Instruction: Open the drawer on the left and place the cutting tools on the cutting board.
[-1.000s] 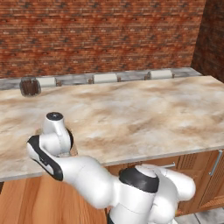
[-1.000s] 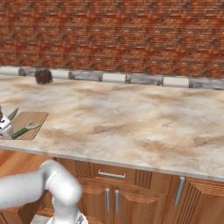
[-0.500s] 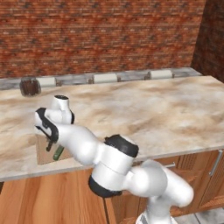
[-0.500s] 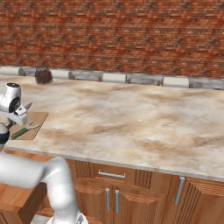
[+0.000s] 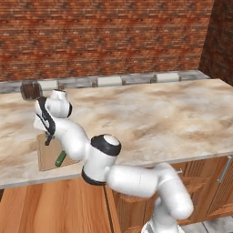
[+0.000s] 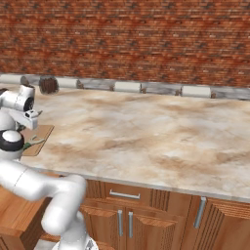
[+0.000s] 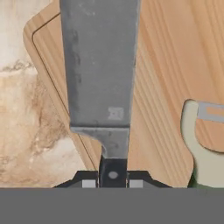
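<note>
A long marble-patterned countertop in beige and brown runs under a red brick wall, over brown wooden cabinets. Near its left front edge lies the light-wood cutting board, flat on the stone, its rounded corner and darker rim plain in the hand view. On the board rests the green-handled tool, its pale metal head touching the wood. At the back left, near the wall, stands a small dark jar.

Arm: glossy white rounded links, black bands at joints. White wrist w/ black collar. Fingers: small, dark, pale square pads. No cables or markings seen.
</note>
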Tool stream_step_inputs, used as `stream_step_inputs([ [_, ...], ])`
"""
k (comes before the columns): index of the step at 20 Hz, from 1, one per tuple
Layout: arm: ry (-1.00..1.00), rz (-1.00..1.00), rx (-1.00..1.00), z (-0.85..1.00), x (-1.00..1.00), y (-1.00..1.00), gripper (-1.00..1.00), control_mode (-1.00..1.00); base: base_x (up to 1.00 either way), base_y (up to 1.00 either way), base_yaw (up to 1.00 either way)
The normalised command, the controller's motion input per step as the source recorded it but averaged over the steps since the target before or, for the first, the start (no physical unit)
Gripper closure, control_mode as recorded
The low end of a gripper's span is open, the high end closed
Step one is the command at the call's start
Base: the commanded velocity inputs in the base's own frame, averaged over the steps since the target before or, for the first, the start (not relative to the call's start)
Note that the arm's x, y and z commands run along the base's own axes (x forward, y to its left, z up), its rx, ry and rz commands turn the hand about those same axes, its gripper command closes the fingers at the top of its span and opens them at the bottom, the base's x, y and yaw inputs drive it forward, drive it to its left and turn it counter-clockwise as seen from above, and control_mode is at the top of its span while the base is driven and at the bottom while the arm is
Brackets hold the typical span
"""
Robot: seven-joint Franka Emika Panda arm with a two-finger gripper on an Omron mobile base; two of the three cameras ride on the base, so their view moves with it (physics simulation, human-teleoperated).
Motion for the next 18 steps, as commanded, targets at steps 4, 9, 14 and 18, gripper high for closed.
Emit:
stream_step_inputs([
  [4,0.00,-0.01,0.00,0.00,0.16,0.15,-1.00,-1.00,0.00,0.00,0.00],
  [9,0.00,0.02,-0.02,-0.09,-0.42,0.01,-1.00,-1.00,0.00,0.00,0.00],
  [14,-0.09,0.13,-0.03,-0.22,-1.00,-0.61,-1.00,-1.00,0.00,0.00,0.00],
  [18,-0.20,0.11,0.03,0.00,-1.00,-1.00,-1.00,-1.00,0.00,0.00,0.00],
])
